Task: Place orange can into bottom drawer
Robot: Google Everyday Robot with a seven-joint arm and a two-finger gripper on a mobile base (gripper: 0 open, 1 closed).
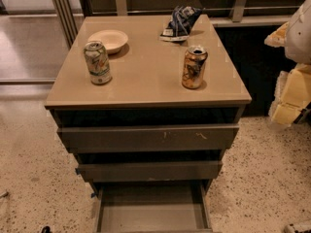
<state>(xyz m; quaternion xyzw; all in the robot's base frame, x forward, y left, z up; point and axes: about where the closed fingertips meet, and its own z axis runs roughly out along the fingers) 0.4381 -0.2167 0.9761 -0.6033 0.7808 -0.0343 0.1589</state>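
Note:
The orange can point(194, 67) stands upright on the right part of the cabinet top point(146, 81), with its silver top showing. The bottom drawer point(153, 212) is pulled out below the two upper drawers, and its flat grey floor is bare. My gripper point(290, 98) is at the right edge of the view, off to the right of the cabinet and higher than the can. It is apart from the can and holds nothing that I can see. The white arm shell point(301, 28) is above it.
A pale green-and-white can point(98, 62) stands at the left of the cabinet top. A cream bowl point(108, 39) sits behind it. A dark blue snack bag point(180, 21) lies at the back. The middle drawer point(150, 170) and top drawer point(148, 138) stick out slightly. Speckled floor surrounds the cabinet.

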